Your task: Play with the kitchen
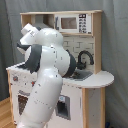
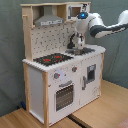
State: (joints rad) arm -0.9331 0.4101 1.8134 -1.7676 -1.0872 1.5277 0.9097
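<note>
In the first exterior view we see the kitchen (image 1: 95, 75) standing against a grey curtain (image 1: 116, 45), with the white arm (image 1: 47, 75) bulking in front of its left half. We take the sink (image 1: 82, 75) as our landmark: the black faucet (image 1: 86, 57) curves up right behind it, the microwave (image 1: 71, 23) sits on the top shelf above it, and the rounded wooden counter end (image 1: 102, 78) spreads to the first exterior view's right of it. The arm's upper links cover whatever lies to the first exterior view's left of the sink, and below it a dark cupboard window (image 1: 62, 107) peeks out beside the arm. We cannot find the claw in this view; the arm's own body hides it.

In the second exterior view the kitchen (image 2: 40, 82) stands on a wooden floor (image 2: 95, 112), turned so we see its front and one side. The sink (image 2: 84, 50) is again our mark. The black-red hob (image 2: 52, 59) lies to the second exterior view's left of it, the grey hood (image 2: 48, 21) hangs above the hob, and the windowed oven door (image 2: 64, 96) sits below the hob. The arm (image 2: 107, 27) reaches in from the second exterior view's right, and its gripper (image 2: 76, 44) hangs down just over the sink, close by the faucet. Whether its claw is spread or pressed together, we cannot tell.
</note>
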